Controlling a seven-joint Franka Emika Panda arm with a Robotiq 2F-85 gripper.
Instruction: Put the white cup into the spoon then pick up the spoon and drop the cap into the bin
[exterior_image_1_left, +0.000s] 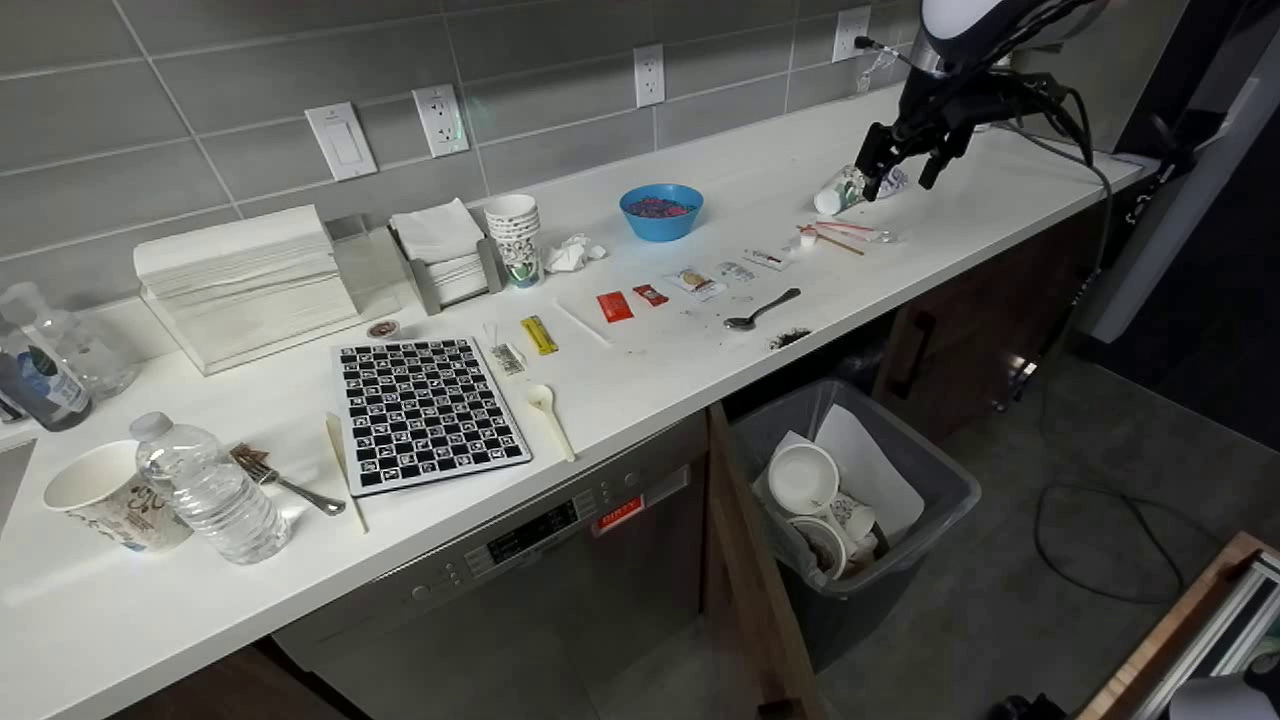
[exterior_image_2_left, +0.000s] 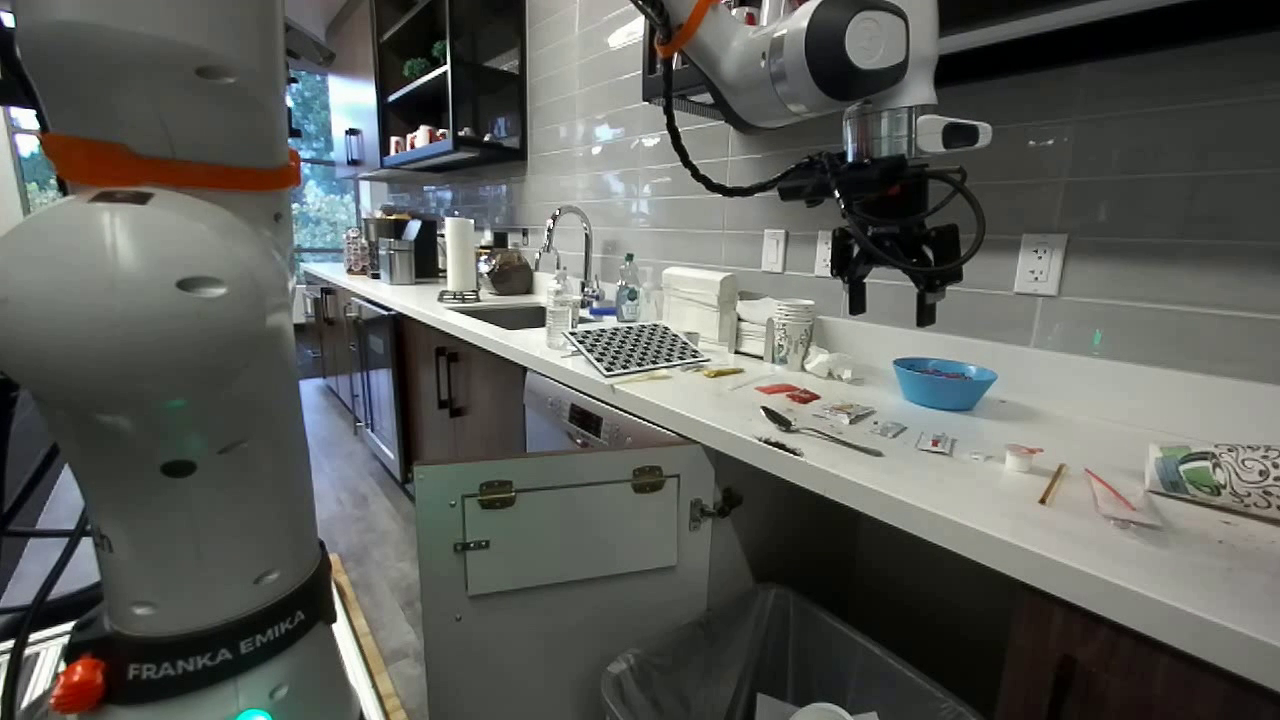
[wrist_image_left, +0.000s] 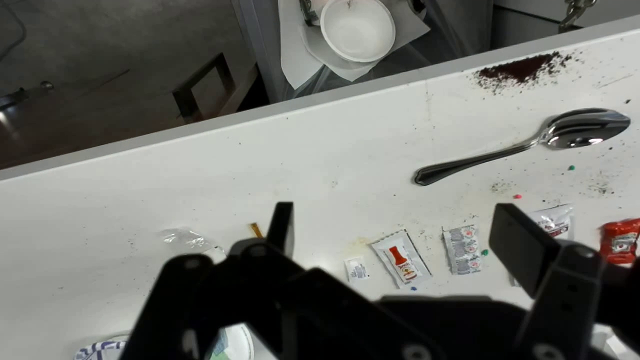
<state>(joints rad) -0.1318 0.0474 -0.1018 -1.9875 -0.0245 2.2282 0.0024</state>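
Note:
The small white cup (exterior_image_1_left: 808, 238) stands on the counter beside a brown stick, and it shows again in an exterior view as a white cup (exterior_image_2_left: 1020, 458) with a reddish lid edge. In the wrist view I cannot make it out clearly near the left finger. A shiny metal spoon (exterior_image_1_left: 762, 310) lies flat near the counter's front edge; the wrist view has the spoon (wrist_image_left: 582, 130) at upper right. The bin (exterior_image_1_left: 870, 610) stands below, holding used cups and paper. High over the counter, my gripper (exterior_image_2_left: 892, 312) is open, its spread fingers (wrist_image_left: 520, 245) holding nothing.
A blue bowl (exterior_image_1_left: 660, 228) sits toward the wall. Flat packets (wrist_image_left: 401, 259) lie beneath the gripper, and a printed paper cup (exterior_image_2_left: 1215, 475) rests on its side. Dark grounds (wrist_image_left: 517, 70) are spilled by the front edge. An open cabinet door (exterior_image_2_left: 560, 600) stands beside the bin.

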